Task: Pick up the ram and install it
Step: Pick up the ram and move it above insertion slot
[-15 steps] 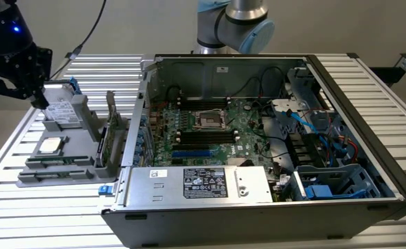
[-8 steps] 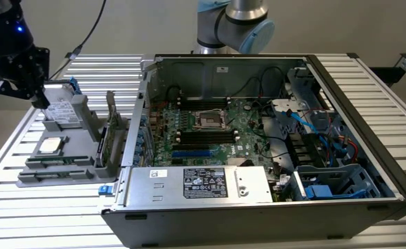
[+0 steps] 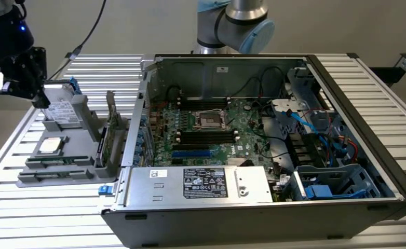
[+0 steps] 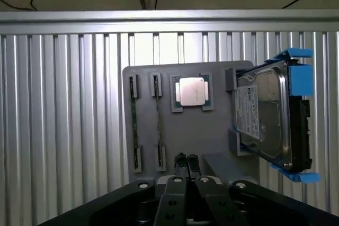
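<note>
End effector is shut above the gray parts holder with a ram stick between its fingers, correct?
Not quite. The end effector is shut above the gray parts holder, but nothing is between its fingers: the wrist view shows both ram sticks sitting in the holder's slots.

Even, cool light, with glare on the ribbed table and shade inside the computer case.

Exterior oblique, wrist overhead, shared tray

Pincer closed, empty, pointing straight down
</note>
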